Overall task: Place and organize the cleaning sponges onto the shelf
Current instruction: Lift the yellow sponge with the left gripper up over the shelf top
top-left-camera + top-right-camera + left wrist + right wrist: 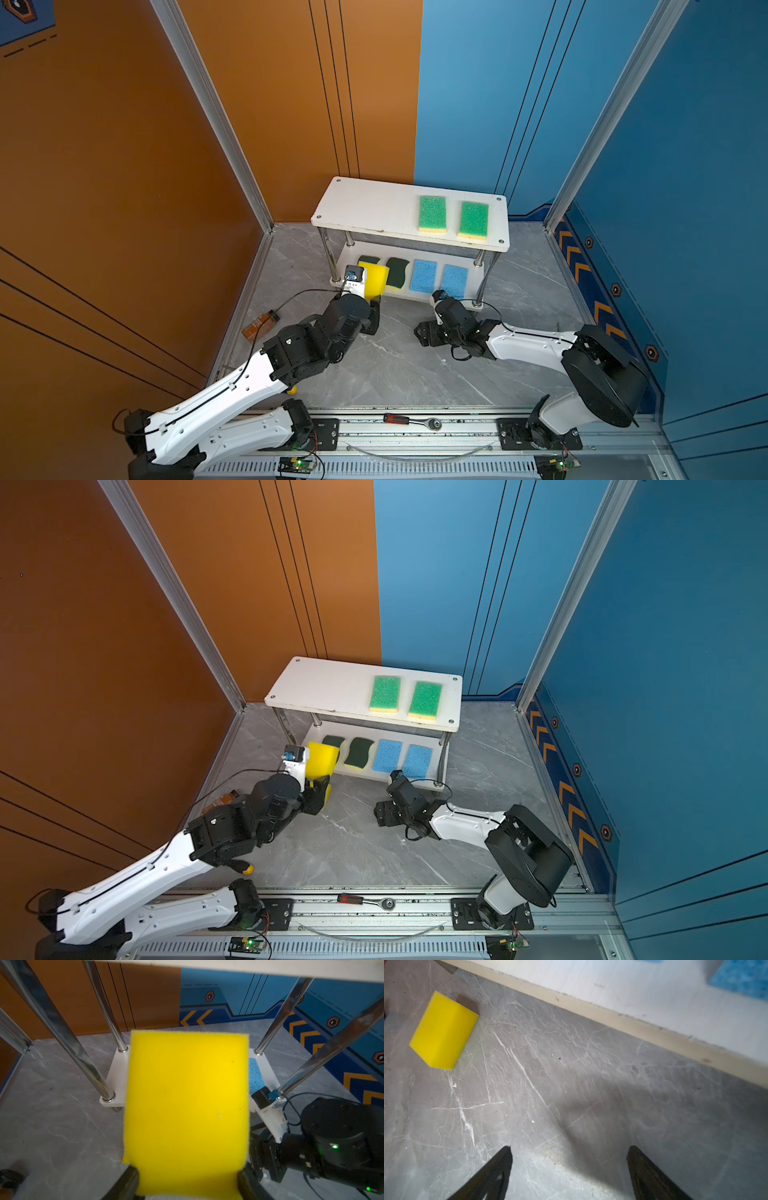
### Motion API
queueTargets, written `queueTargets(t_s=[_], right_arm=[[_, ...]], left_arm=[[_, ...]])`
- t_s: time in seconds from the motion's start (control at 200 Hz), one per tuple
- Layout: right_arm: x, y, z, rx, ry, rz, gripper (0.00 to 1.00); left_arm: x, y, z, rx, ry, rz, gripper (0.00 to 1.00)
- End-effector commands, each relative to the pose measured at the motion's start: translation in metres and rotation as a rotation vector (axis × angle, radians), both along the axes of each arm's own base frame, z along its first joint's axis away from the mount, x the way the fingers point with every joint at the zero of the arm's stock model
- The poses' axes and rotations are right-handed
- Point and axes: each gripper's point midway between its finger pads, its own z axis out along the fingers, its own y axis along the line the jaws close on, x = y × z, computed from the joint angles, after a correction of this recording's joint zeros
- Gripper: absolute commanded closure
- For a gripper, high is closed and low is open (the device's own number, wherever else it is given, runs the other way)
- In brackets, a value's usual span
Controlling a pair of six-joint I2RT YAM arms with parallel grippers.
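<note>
Grey marble-patterned table bearing a 2-tier shelf of white boards on metal posts. Plain yellow block sponge: near end pinched between the left jaws, far end at the lower board's left end. Right jaws spread above the table, beside the shelf.

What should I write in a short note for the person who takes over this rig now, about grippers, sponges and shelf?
Left gripper: shut on a yellow sponge, held before the lower level of the shelf, at its left end.
Right gripper: open, empty, above the table before the shelf.
Done: two light-green sponges on top, at the right; two dark-green sponges and two blue sponges below.
To do: place the held sponge; free room seems to be on top, at the left. A yellow block shows in the right wrist view; it is a second one, lying on the table.
</note>
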Motion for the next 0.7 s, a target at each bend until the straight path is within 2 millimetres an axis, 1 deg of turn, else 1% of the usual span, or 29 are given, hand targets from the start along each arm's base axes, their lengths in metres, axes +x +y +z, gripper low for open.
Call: queueTargets(t_s=[0.0,0.17,0.341,0.401,0.506,0.626,0.696], right_arm=[[0.001,0.007,0.001,-0.01,0.015,0.015,0.14],[-0.002,0.013,-0.008,-0.048,0.057,0.042,0.14],[-0.001,0.017,-0.015,-0.105,0.089,0.065,0.15],[-0.001,0.018,-0.018,-0.119,0.1,0.07,0.15],[-0.001,0.019,-0.023,-0.122,0.118,0.072,0.15],[-0.003,0.02,-0.029,-0.127,0.137,0.075,0.15],[-0.003,0.021,-0.032,-0.13,0.143,0.075,0.15]], left_arm=[[0.006,0.003,0.036,0.085,-0.088,-0.001,0.43],[0.023,-0.006,0.083,0.095,-0.159,-0.002,0.43],[0.047,-0.018,0.122,0.095,-0.214,-0.002,0.42],[0.057,-0.023,0.131,0.096,-0.227,-0.002,0.42],[0.08,-0.027,0.14,0.088,-0.234,0.001,0.42],[0.107,-0.031,0.144,0.067,-0.216,0.006,0.42],[0.118,-0.036,0.146,0.054,-0.213,0.008,0.42]])
